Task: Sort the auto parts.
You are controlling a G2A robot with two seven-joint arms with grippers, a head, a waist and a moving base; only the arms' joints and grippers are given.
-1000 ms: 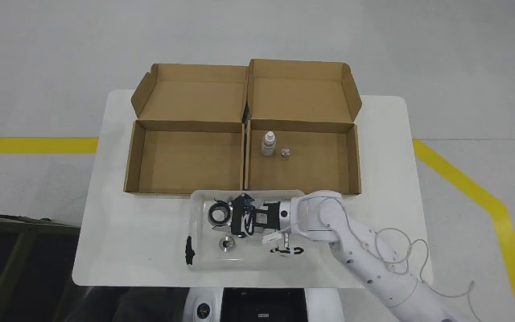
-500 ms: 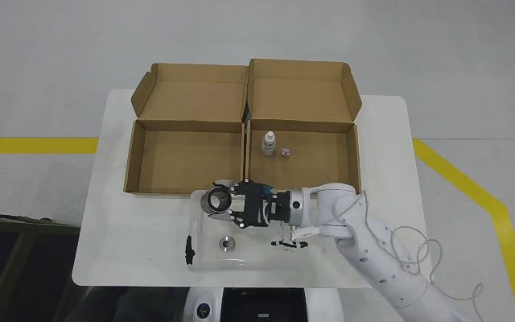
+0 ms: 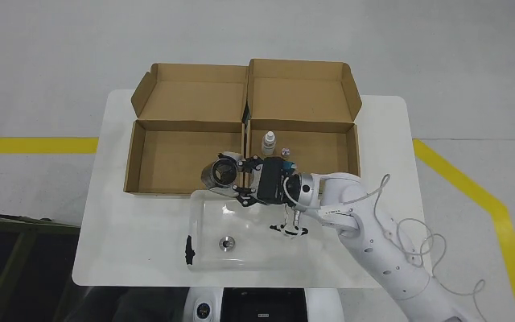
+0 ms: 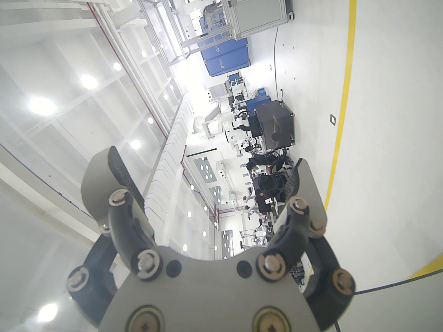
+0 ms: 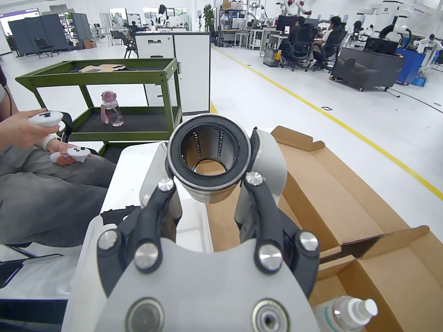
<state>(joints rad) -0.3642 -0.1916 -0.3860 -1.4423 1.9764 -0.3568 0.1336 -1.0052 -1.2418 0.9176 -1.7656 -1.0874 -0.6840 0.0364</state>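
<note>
From above, the right gripper is clamped on a black-rimmed steel bearing sleeve, held in the air over the 5 o'clock corner of the left box, which lies at 11 o'clock on the table. The right box, at 1 o'clock, holds a white bottle and a small metal part. The clear tray, at 6 o'clock, has a small round part and a black piece. The step looks like dropping the sleeve into the left box: carry it further in, away from the shared wall, and go low before letting go, since a cylinder will likely roll. In the left wrist view, the left gripper is spread with nothing in it, facing the hall. In the right wrist view, the gripper pinches the sleeve across its barrel, bore towards the camera, with cardboard beyond; lowering it level should stop it tipping.
</note>
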